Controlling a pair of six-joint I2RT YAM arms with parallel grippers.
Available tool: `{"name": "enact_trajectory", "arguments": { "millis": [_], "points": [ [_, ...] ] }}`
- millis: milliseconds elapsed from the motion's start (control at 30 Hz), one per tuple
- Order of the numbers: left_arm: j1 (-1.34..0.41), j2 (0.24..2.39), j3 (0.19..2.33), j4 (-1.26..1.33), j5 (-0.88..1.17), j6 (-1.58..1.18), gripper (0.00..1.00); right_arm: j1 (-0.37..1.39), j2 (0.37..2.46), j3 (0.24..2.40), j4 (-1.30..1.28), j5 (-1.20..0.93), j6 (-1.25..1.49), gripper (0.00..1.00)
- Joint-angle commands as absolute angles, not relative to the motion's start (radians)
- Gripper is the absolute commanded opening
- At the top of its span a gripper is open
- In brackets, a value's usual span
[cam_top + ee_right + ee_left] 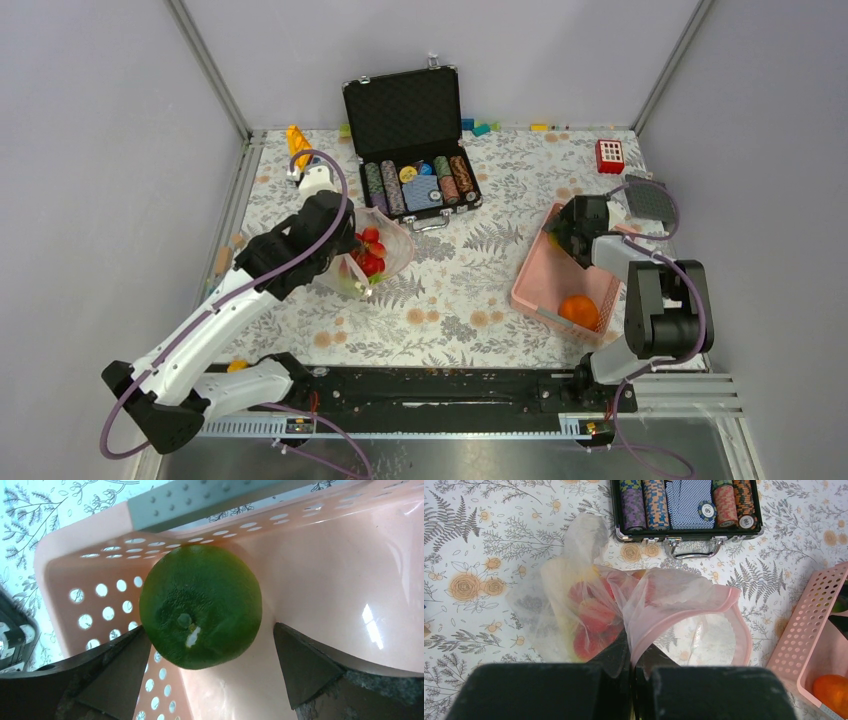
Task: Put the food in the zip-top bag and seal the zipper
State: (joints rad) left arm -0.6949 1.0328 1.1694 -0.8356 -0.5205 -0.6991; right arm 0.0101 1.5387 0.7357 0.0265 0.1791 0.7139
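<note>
The clear crinkly plastic zip-top bag (589,535) on the left is thin, filmy and wrinkled, with a smooth pink plastic strip (726,597) along its mouth. On the right, the pink perforated plastic basket (350,570) is glossy. The round green fruit (200,605) in it has shiny, finely pebbled skin. The floral table cover (474,555) looks matt. The far black case (689,534) has a bright metal handle (694,556).
</note>
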Motion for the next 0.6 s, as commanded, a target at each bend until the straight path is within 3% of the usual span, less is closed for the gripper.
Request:
{"name": "enact_trajectory", "arguments": {
  "millis": [0,267,467,567],
  "points": [
    [-0.689,1.038,1.174,-0.77,-0.525,-0.684,0.0,0.006,1.584,0.772,0.063,0.227,0.753,1.0],
    [-0.689,1.046,1.169,-0.76,-0.498,-0.683,0.0,0.006,1.619,0.776,0.121,0.206,0.759,0.97],
    [-0.689,1.06,1.169,-0.758,-0.469,-0.684,0.0,0.006,1.527,0.698,0.18,0.199,0.727,0.67],
    [-0.689,1.055,1.165,-0.751,-0.439,-0.684,0.0,0.007,1.439,0.664,0.124,0.225,0.713,0.59]
  ]
}}
